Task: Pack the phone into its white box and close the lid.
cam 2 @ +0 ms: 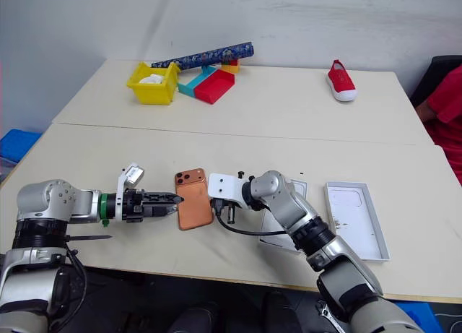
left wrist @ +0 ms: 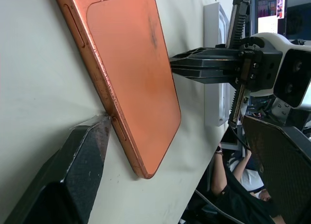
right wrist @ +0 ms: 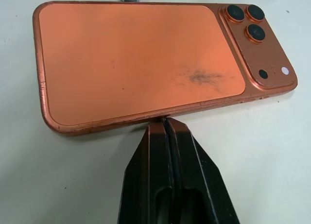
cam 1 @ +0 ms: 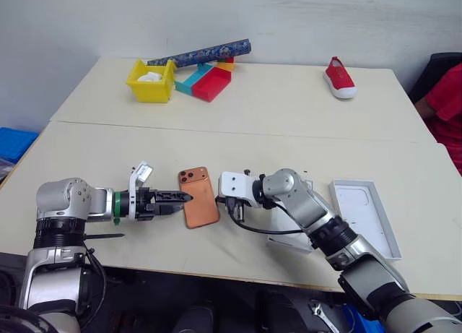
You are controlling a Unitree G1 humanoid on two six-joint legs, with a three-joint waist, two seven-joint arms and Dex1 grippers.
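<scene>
Over on the left, the left claw (cam 1: 182, 203) reaches in level across the counter (cam 1: 289, 102), its black fingers spread apart, with one fingertip (left wrist: 97, 136) right up against the phone's left long edge. Nothing is gripped there.

In the middle lies the phone (cam 1: 199, 196), flat on the counter near its front edge, back side up, the camera bump at its far end. There is a dark smudge on its orange back.

Coming in from the other side, the right claw (right wrist: 165, 124) has its fingers pressed tight together, the joined tips touching the phone's right long edge. So the phone sits pinched between the two claws, one on each long side, but clamped by neither.

Just right of the phone, behind the right arm, a bit of the white box (cam 2: 299, 185) peeks out, mostly hidden. Further right, the lid (cam 1: 364, 214) lies open side up on the counter, its plain white inside with a faint phone outline showing, well apart from the phone.
</scene>
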